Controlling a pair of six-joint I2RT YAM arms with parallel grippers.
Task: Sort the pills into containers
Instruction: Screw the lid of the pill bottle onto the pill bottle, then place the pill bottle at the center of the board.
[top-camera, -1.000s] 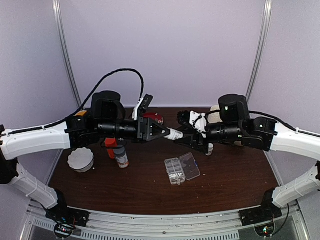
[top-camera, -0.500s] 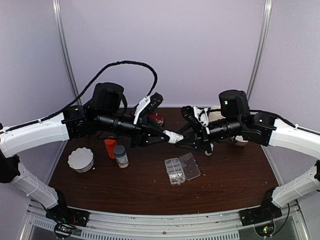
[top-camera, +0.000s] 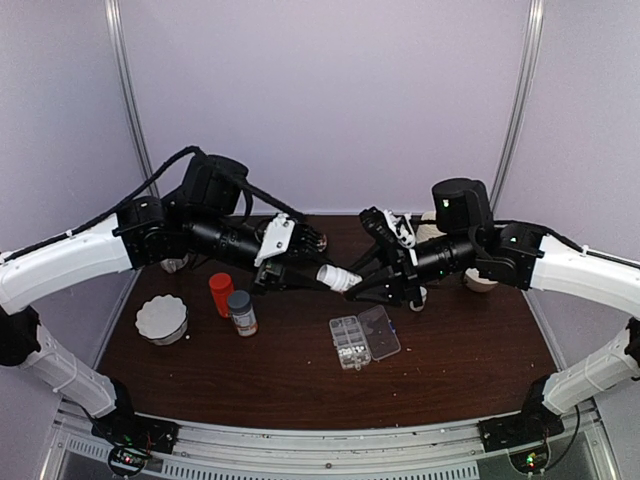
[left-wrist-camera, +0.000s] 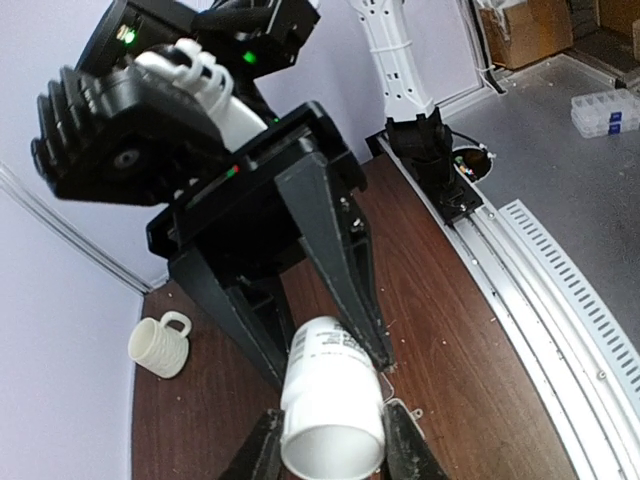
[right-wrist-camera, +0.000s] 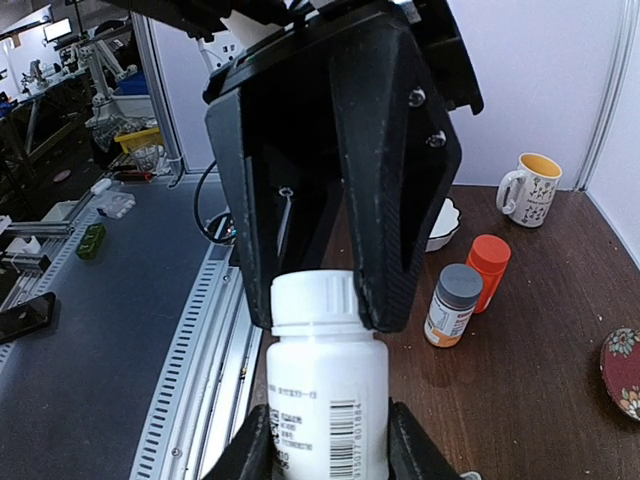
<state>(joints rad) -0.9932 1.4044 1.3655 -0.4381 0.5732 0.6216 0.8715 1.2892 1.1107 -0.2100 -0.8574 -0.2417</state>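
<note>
A white pill bottle (top-camera: 338, 277) hangs level over the table between both grippers. My left gripper (top-camera: 322, 273) is shut on its ribbed white cap (right-wrist-camera: 312, 300). My right gripper (top-camera: 358, 283) is shut on the labelled body (right-wrist-camera: 325, 390). In the left wrist view the cap end (left-wrist-camera: 335, 420) faces the camera between my left fingers. Below stands the clear organizer box (top-camera: 363, 338) with its lid open to the right. A pale cluster of pills (top-camera: 350, 350) lies in its left containers.
An orange bottle (top-camera: 220, 294) and a grey-capped bottle (top-camera: 241, 312) stand at the left, near a white fluted bowl (top-camera: 162, 318). A ribbed white mug (left-wrist-camera: 160, 345) and a patterned mug (right-wrist-camera: 527, 190) sit toward the back. A red floral dish (right-wrist-camera: 622, 372) lies behind the left arm.
The left wrist has rolled and its arm has shifted, with the cable swinging down. Both grippers have stayed on the white bottle, which sits slightly lower.
</note>
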